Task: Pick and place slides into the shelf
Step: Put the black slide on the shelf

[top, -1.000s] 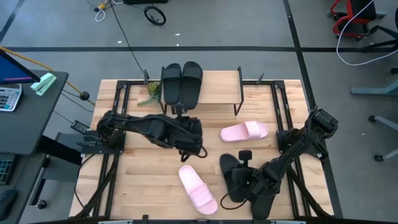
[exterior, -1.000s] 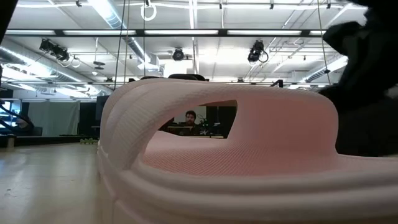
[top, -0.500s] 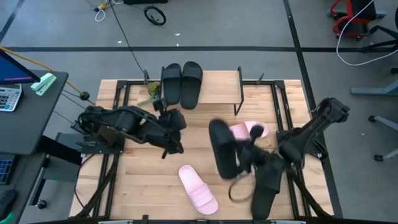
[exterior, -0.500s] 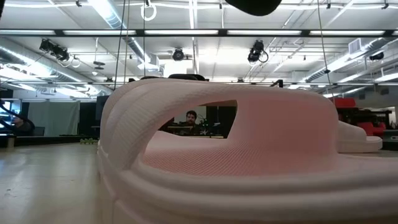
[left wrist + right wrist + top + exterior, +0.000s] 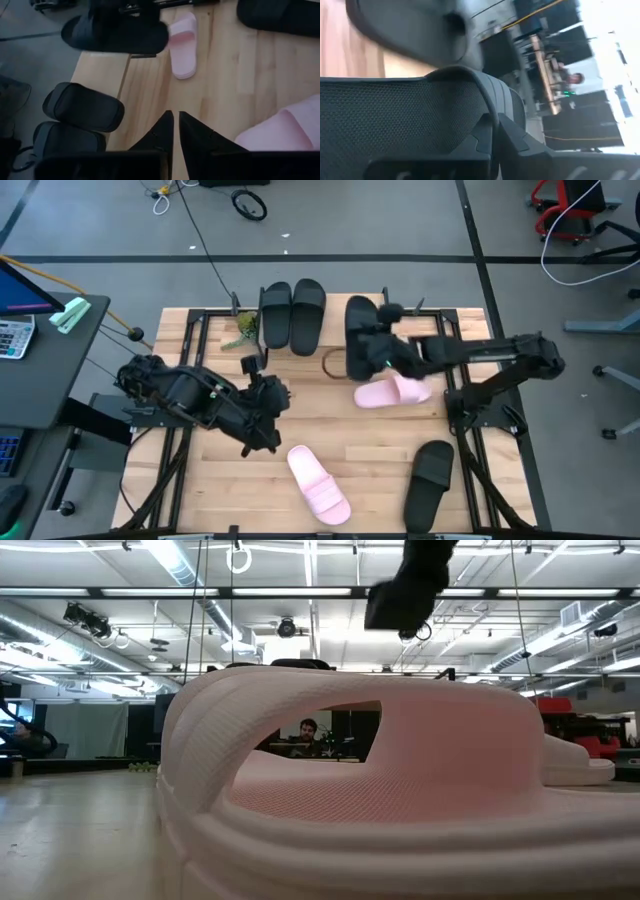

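Fingers of the right gripper [image 5: 368,352] are clamped shut on a black slide [image 5: 361,335], carried above the right half of the shelf [image 5: 338,326]; in the right wrist view the slide's mesh-textured strap [image 5: 405,120] fills the space around the closed tips. Just below that arm a pink slide [image 5: 392,392] lies sideways on the table [image 5: 330,430]. The left gripper [image 5: 262,423] hangs over the bare planks left of centre, its fingers [image 5: 197,142] drawn nearly together with only a thin gap and nothing between them. Near it, toward the front edge, lies the second pink slide [image 5: 318,482], and this one looms across the low view [image 5: 350,790]. A single black slide [image 5: 429,480] rests at the front right corner. Two more black slides [image 5: 291,315] sit side by side on the left half of the shelf. Counted: four black, two pink, one shelf. The table is pale wooden slats on a black frame, standing on a grey floor with cables; a desk with a calculator [image 5: 15,337] stands to the left, and the low view shows a hall with strip lights and a person seated far behind
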`<move>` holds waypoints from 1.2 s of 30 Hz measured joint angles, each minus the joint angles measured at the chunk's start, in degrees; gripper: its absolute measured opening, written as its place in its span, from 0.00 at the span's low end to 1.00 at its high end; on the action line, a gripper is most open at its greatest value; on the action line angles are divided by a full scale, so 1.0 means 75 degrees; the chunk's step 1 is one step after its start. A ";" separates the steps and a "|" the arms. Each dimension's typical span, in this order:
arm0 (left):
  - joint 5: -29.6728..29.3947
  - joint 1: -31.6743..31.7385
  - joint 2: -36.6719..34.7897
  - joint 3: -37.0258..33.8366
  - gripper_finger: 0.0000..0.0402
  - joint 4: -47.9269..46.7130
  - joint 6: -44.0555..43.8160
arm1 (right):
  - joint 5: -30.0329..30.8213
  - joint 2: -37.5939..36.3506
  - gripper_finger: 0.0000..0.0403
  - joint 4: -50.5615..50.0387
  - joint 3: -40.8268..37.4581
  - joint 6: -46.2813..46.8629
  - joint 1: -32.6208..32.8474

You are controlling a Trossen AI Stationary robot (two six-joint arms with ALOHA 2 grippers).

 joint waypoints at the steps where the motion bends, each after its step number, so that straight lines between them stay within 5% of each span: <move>1: 0.0000 -0.0053 0.0000 0.0000 0.08 0.0000 0.0000 | -0.0107 0.0101 0.02 0.0011 -0.0003 -0.0243 -0.0260; 8: 0.0000 -0.0369 0.0003 0.0000 0.05 0.0000 0.0006 | -0.0530 0.0645 0.02 0.0032 -0.0003 -0.1006 -0.1729; 17: -0.0003 -0.0539 0.0006 0.0000 0.03 0.0001 -0.0022 | -0.1217 0.0986 0.02 0.0140 -0.0003 -0.2562 -0.2585; 36: -0.0007 -0.0533 0.0006 0.0000 0.04 0.0000 -0.0198 | -0.3126 0.1024 0.08 0.0290 -0.0003 -0.1951 -0.3694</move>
